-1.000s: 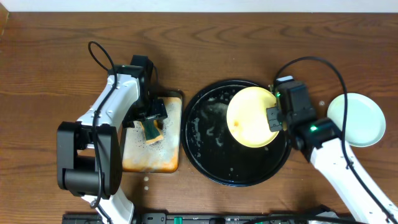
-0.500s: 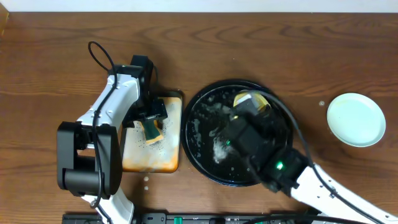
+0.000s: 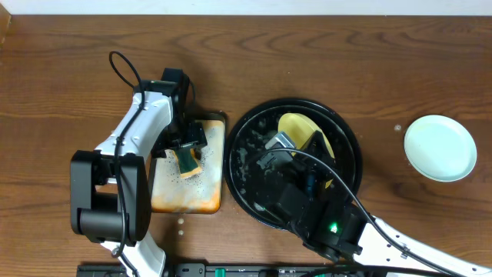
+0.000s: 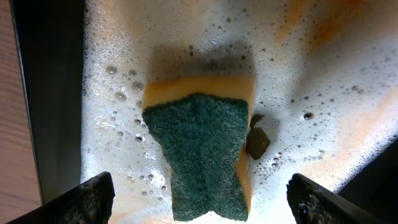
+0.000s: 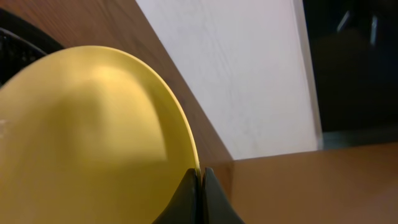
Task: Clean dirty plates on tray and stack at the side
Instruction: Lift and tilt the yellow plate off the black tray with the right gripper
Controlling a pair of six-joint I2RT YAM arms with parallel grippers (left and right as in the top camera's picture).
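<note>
My right gripper is shut on the rim of the pale yellow plate. It holds the plate tilted up on edge over the black tray; overhead the plate is partly hidden by my right arm. The tray holds foamy water. One mint-blue plate lies on the table at the right; I cannot tell if another is under it. My left gripper is open, its fingers wide either side of the green sponge.
The sponge lies in suds on the small orange-stained rectangular tray, left of the black tray. My right arm crosses the black tray's near half. A black strip runs along the table's front edge.
My right arm has risen and turned its wrist over the black tray, and the yellow plate has tipped from flat to on edge. The left arm has not moved.
</note>
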